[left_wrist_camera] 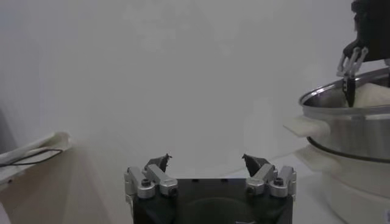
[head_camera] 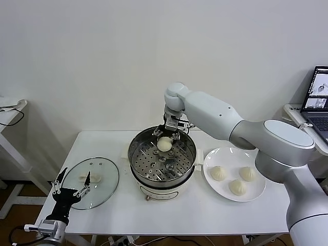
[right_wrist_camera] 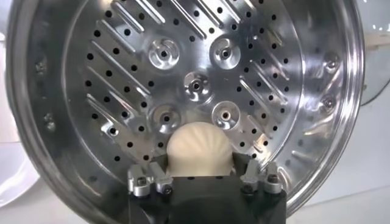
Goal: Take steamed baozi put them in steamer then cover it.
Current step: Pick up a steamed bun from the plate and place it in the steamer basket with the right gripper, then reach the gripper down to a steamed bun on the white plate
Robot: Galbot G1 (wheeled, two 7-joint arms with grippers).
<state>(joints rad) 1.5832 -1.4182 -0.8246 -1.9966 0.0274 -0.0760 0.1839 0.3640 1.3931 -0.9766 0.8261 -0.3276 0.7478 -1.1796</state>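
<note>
Right now my right gripper [head_camera: 166, 134] hangs over the far side of the steamer [head_camera: 137, 160], with its fingers spread to either side of one baozi [head_camera: 164, 144]. That bun sits on the perforated tray [right_wrist_camera: 122, 91] near the back wall; whether my fingers touch it I cannot tell. From my right wrist, its pleated top [right_wrist_camera: 198, 149] shows just ahead of the fingers, resting on the steel holes. Three more baozi [head_camera: 219, 173] lie on the white plate [head_camera: 259, 192], just beside the steamer on my right (none of them touching each other). My left gripper [head_camera: 72, 187] is parked well above the table's [head_camera: 205, 215] near left corner, jaws wide, empty, over the edge of the glass lid [head_camera: 105, 187], which lies flat on the table to the left of the steamer.
</note>
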